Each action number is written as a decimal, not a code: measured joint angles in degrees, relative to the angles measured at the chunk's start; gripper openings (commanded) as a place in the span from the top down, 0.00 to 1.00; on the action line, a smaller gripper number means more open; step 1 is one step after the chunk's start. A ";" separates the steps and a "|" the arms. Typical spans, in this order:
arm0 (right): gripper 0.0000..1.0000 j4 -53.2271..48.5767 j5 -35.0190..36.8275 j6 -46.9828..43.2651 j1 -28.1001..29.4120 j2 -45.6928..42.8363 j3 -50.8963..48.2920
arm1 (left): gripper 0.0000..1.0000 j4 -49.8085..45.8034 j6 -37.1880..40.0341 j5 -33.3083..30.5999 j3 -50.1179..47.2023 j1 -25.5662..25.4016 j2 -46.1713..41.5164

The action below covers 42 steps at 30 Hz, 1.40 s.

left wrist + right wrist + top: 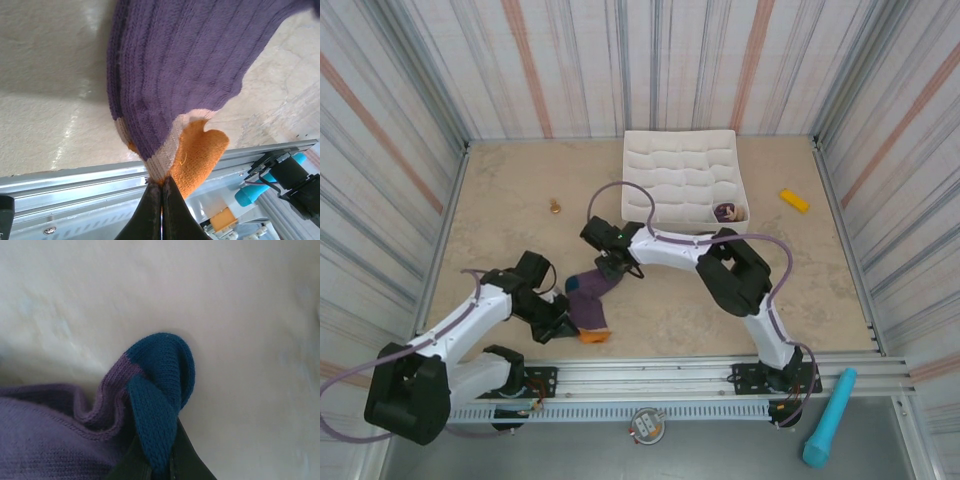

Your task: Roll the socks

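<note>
Both arms are on the socks (588, 302) now, low over the near middle of the tan table (500, 200), just ahead of the metal rail (720, 372). The left gripper (161, 189) is pinched tight, its two dark fingers pressed together on the pale band right beside the orange cuff (199, 157), with the ribbed purple knit fanning up and away from it. Over on the other end, the right gripper (159, 462) is clamped on the teal toe (161, 374), which is folded into a hump over the fingertips, with purple fabric bunched to its left. From above, the purple length runs between the two grippers, toe end toward the right arm's reach and cuff end nearest the rail (whether that is one sock or two laid together, I can't tell from here). Farther back sits the white tray (665, 150) against the rear wall, and there's a small rolled purple bundle (728, 211) in its near-right corner compartment. A yellow block (794, 200) lies to the tray's right, well apart from the action, and a teal cylinder (828, 417) rests off the table at the near right.
</note>
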 measured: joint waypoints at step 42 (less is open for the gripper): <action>0.37 10.64 2.80 0.44 -29.24 -35.39 -40.72 | 0.40 2.29 14.60 4.31 37.57 -6.62 41.79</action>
